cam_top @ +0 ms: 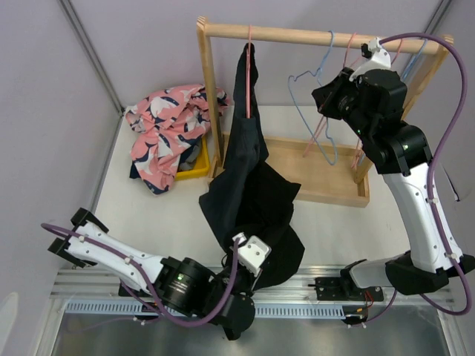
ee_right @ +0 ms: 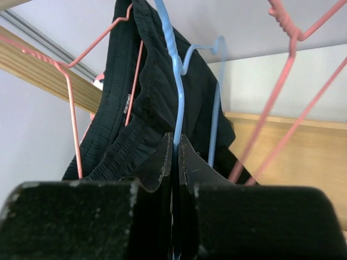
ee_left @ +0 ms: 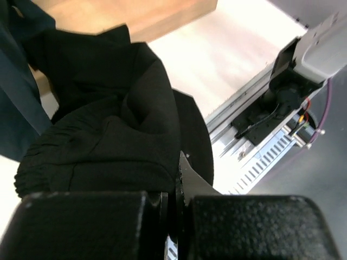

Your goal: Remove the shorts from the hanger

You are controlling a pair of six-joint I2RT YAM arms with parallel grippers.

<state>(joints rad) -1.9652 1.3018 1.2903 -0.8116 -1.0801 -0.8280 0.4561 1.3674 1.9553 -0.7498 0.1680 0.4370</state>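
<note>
Dark shorts (cam_top: pixel 247 119) hang from a pink hanger (cam_top: pixel 249 44) at the left end of the wooden rack's rail (cam_top: pixel 297 33); they also show in the right wrist view (ee_right: pixel 146 92). Black shorts (cam_top: pixel 256 200) drape below them to the table. My left gripper (cam_top: pixel 240 245) is shut on a fold of the black shorts (ee_left: pixel 108 135), which sits pinched in the left wrist view's jaws (ee_left: pixel 179 179). My right gripper (cam_top: pixel 326 96) is up by the rail, shut (ee_right: pixel 175 143) on a blue hanger's wire (ee_right: pixel 174 81). Pink patterned shorts (cam_top: pixel 167 126) lie heaped at the back left.
A yellow bin (cam_top: pixel 194 167) sits under the pink heap. Empty blue (cam_top: pixel 312 119) and pink hangers (cam_top: pixel 324 133) hang on the rail's right half. The rack's wooden base (cam_top: pixel 326 174) lies behind the draped shorts. A metal rail (cam_top: pixel 96 285) runs along the near edge.
</note>
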